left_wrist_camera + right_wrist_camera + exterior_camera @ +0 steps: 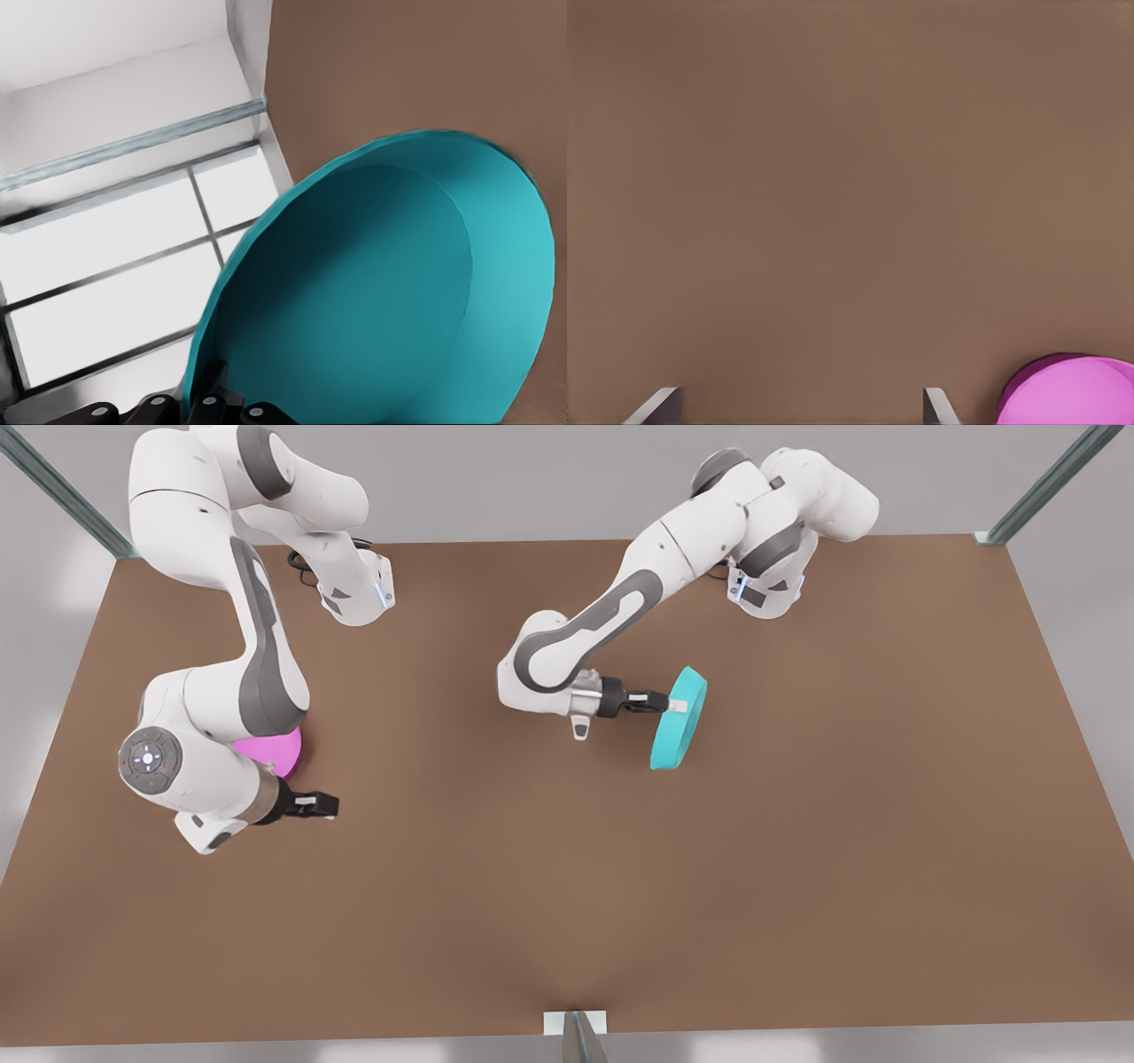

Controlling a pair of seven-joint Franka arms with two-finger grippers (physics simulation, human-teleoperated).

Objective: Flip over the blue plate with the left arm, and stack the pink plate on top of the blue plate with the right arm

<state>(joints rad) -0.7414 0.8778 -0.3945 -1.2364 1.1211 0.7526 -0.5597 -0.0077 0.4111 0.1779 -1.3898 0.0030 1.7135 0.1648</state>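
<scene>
The blue plate (675, 737) is off the table and stands nearly on edge, right of centre in the front view. My left gripper (673, 705), on the front view's right arm, is shut on its upper rim. In the left wrist view the blue plate (372, 292) shows its hollow inside, with the left gripper (208, 400) clamped on its rim. The pink plate (275, 751) lies on the table at the front view's left, partly hidden under the right arm. My right gripper (326, 806) hovers just beside it, open and holding nothing. The right wrist view catches the pink plate (1072, 390) beside the right gripper (799, 409).
The brown table (567, 886) stretches wide around both plates. Metal frame posts (1045, 487) stand at its far corners. A small bracket (576, 1027) sits at the middle of its near edge.
</scene>
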